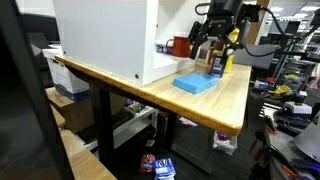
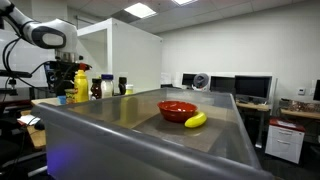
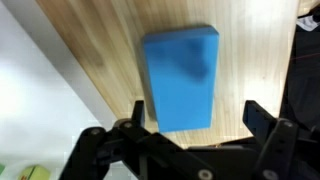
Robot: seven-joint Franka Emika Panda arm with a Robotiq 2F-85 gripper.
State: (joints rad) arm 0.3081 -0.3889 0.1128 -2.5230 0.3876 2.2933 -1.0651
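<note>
A blue rectangular block (image 3: pixel 180 78) lies flat on the wooden table (image 3: pixel 250 60); it also shows in an exterior view (image 1: pixel 195 85). My gripper (image 3: pixel 197 120) hangs over the block's near end with its two black fingers (image 3: pixel 138 112) spread wide, and nothing is held between them. In an exterior view the gripper (image 1: pixel 214 60) stands a little above and behind the block, apart from it. The arm (image 2: pixel 45 37) shows at the far left of an exterior view, with the gripper hidden behind bottles.
A large white box (image 1: pixel 105 40) stands on the table beside the block. A yellow bottle (image 1: pixel 227 63) and other containers (image 2: pixel 82 85) stand behind the gripper. A red bowl (image 2: pixel 177 109) and a banana (image 2: pixel 196 120) lie on a grey surface. The table's front edge (image 1: pixel 200 118) is close.
</note>
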